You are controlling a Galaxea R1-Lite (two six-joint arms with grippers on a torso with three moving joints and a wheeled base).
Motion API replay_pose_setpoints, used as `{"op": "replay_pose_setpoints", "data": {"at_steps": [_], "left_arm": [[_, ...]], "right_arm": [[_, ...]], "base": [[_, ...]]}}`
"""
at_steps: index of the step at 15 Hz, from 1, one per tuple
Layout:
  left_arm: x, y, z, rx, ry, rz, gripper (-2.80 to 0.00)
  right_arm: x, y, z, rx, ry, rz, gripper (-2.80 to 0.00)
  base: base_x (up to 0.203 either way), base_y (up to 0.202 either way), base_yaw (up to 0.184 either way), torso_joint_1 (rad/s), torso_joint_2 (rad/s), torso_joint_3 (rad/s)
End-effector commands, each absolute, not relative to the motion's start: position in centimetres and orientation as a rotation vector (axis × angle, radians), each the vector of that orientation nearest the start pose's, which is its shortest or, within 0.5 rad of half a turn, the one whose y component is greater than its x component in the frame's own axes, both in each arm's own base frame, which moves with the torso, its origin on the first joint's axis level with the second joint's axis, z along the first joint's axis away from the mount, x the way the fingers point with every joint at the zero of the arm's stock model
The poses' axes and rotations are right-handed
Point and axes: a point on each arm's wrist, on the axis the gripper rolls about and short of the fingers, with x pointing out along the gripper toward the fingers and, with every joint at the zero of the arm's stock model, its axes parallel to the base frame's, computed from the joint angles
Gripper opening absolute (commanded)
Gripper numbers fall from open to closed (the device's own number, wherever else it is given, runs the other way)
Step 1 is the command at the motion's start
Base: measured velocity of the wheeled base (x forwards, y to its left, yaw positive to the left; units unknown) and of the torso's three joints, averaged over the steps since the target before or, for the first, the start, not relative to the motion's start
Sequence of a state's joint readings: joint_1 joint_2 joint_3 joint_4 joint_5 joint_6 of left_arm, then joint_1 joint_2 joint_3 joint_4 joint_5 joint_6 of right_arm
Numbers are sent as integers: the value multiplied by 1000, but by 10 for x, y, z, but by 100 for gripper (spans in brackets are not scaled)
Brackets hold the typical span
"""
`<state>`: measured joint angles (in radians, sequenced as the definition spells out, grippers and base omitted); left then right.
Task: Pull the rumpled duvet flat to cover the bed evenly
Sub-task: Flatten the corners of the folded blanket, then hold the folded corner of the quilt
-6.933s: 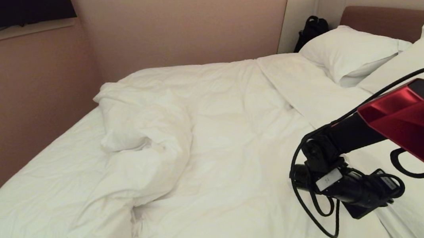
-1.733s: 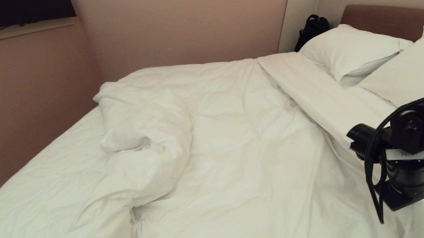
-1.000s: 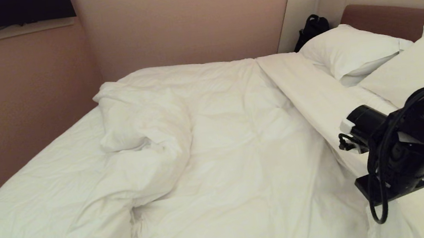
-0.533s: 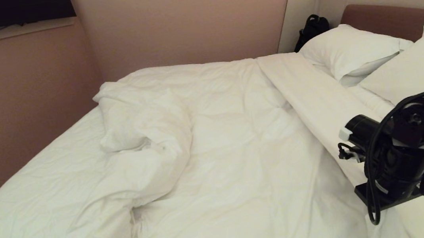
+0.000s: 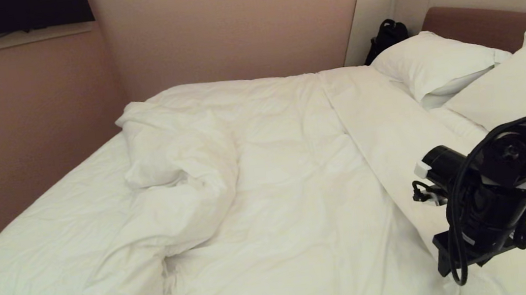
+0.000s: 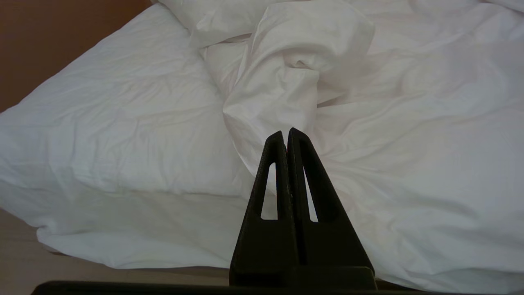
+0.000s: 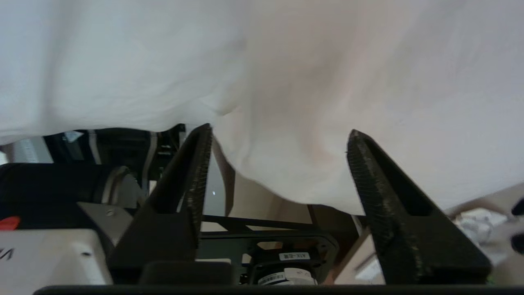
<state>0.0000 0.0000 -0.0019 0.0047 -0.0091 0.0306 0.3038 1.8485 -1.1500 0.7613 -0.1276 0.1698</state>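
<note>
While the large low bed (image 5: 16,245) with its brown padded headboard fills most of the head view, the thick, puffy white duvet (image 5: 268,191) lies across the mattress and is far from flat. One part is bunched into a heaped fold toward the foot end on the robot's left, with thin white fitted sheet (image 5: 54,225) bare beside it. A smoother folded band of the duvet runs along below the two plump white pillows (image 5: 432,66) at the head end. A black bag (image 5: 386,37) sits against the beige surround panel behind the pillows.

At the near edge of the bed, by the pillows, the right tool (image 7: 278,135) points down over the duvet's edge. Its jaws stand wide, with a hanging lobe of white cover between the two fingers; neither finger presses on the cloth.

Near the foot corner of the bed, the left tool (image 6: 285,133) is parked facing the bunched fold, its fingers pressed together on nothing.
</note>
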Motion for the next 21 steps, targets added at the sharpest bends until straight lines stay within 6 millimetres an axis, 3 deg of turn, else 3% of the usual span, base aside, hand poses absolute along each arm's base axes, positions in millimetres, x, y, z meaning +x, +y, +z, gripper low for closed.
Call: {"op": "replay_pose_setpoints", "data": {"at_steps": [1,5,13,14,15,21], "left_arm": [[-23,0,75,31,3,-9,-280],[-23,0,75,31,3,-9,-280],[-23,0,75,31,3,-9,-280],[-23,0,76,31,2,-9,-280],[-23,0,75,31,3,-9,-280],[-23,0,76,31,2,-9,-280]], "right_arm": [[253,83,152,-137,1368,91,0],[234,93,198,4,1245,333,0],[203,73,239,110,1071,389,0],[200,72,238,112,1076,387,-189],[196,70,234,117,1089,382,-280],[164,55,252,237,1006,326,-280]], "base": [[0,0,0,0,0,0],[0,0,0,0,0,0],[0,0,0,0,0,0],[0,0,0,0,0,0],[0,0,0,0,0,0],[0,0,0,0,0,0]]}}
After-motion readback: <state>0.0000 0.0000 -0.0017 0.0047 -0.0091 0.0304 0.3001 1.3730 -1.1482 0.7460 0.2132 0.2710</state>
